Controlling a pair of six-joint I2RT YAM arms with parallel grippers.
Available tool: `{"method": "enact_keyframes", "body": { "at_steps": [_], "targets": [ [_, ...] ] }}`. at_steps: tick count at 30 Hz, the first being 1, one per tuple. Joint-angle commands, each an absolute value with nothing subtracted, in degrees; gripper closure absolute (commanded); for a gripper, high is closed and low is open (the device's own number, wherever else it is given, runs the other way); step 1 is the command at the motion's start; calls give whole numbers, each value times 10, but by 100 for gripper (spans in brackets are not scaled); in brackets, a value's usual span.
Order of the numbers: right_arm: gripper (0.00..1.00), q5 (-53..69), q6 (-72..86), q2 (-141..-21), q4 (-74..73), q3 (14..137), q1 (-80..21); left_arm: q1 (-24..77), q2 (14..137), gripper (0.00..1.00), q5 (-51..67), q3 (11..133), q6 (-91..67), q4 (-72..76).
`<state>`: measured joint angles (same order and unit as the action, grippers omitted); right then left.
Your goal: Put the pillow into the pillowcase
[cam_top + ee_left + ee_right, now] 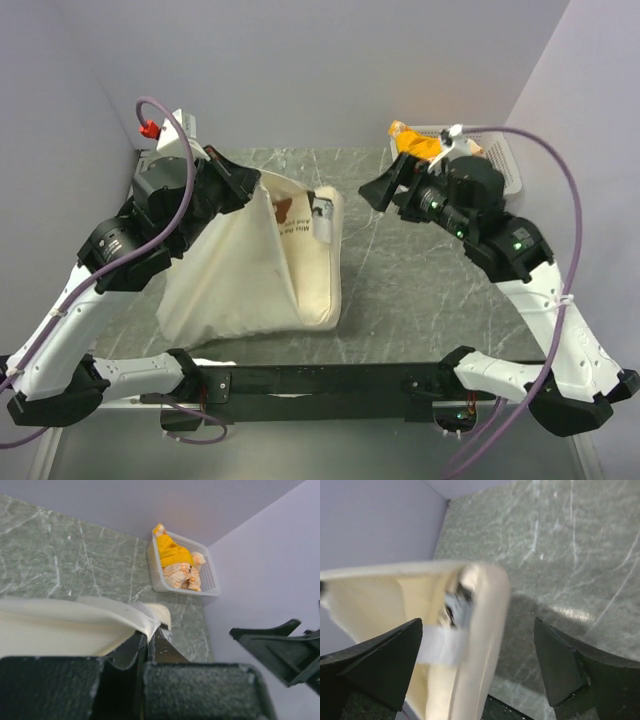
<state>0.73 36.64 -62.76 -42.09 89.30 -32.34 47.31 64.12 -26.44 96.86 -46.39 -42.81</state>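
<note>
Left end effector [255, 186] clamping pillowcase [225, 285] rim, right end effector [385, 188] spread alongside

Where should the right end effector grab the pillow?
Probably the pillow by its exposed right edge, coming from the right: that edge sticks out of the pillowcase mouth the left end effector holds up, facing the open right end effector.

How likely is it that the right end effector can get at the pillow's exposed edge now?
Probably yes: the open right end effector hovers just beside the pillow, with nothing standing between them.
</note>
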Motion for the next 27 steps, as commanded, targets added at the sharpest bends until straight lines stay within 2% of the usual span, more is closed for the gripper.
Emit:
{"method": "enact_keyframes", "body": {
  "at_steps": [1,4,7,9,12,15,18,24,27],
  "targets": [
    [9,27,414,-572,-377,771,-321,433,625,99,-236,974,-479,-339],
    [15,61,446,-531,-328,661,-322,406,623,99,-206,969,-482,-330],
    [16,59,473,-503,-265,568,-316,400,625,99,-184,969,-482,-321],
    [15,111,492,-504,-219,520,-283,400,632,99,-167,978,-477,-325],
    [14,172,490,-544,-157,510,-253,400,642,99,-154,997,-473,-332],
    [6,244,477,-604,-73,505,-225,400,651,99,-142,1019,-469,-339],
    [3,255,496,-646,-24,507,-209,400,657,99,-133,1038,-466,-345],
    [11,346,577,-692,62,466,-152,400,666,99,-107,1076,-471,-347],
    [11,353,576,-638,57,464,-162,400,679,99,-93,1089,-476,-338]
  ]
}}
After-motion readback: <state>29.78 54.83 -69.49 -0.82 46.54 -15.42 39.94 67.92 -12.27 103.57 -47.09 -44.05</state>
